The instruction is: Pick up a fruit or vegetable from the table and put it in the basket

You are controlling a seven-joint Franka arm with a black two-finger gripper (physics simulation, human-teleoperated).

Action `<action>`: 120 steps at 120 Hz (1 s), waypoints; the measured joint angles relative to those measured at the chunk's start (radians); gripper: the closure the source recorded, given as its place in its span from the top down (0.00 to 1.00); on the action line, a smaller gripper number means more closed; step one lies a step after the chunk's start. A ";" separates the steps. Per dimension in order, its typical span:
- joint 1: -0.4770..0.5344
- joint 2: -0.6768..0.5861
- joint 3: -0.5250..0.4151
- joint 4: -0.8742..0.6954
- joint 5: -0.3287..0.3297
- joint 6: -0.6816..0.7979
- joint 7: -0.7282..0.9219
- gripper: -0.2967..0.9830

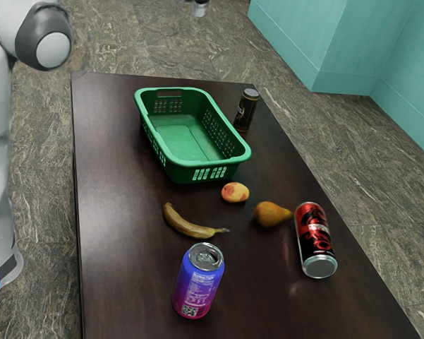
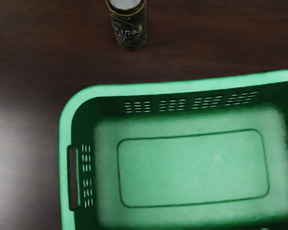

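On the table (image 1: 113,247), one can (image 1: 246,111) stands beside the basket (image 1: 212,162), toward the exterior view's right. Before the basket lie a peach (image 1: 235,192), pear (image 1: 270,213) and banana (image 1: 189,224); farther from it, a second can (image 1: 199,280) stands and a third can (image 1: 315,240) lies.

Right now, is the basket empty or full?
Empty: the green basket's inside floor shows bare in both views, and the fruit lies outside it on the table.

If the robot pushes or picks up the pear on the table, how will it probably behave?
The pear may roll in a curve, because it lies on its side with one fat, round end and one narrow end. Its tapered shape might make an off-centre grip slip. It looks plump, so it should probably not bend.
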 joint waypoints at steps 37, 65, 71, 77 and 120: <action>-0.322 0.263 -0.275 -0.066 0.341 0.009 0.171 0.77; -0.464 0.361 -0.452 -0.088 0.617 0.049 0.335 0.77; -0.463 0.368 -0.456 -0.099 0.628 0.056 0.362 0.77; -0.456 0.394 -0.457 -0.107 0.635 0.062 0.386 0.77; -0.358 0.472 -0.457 -0.219 0.628 0.152 0.529 0.77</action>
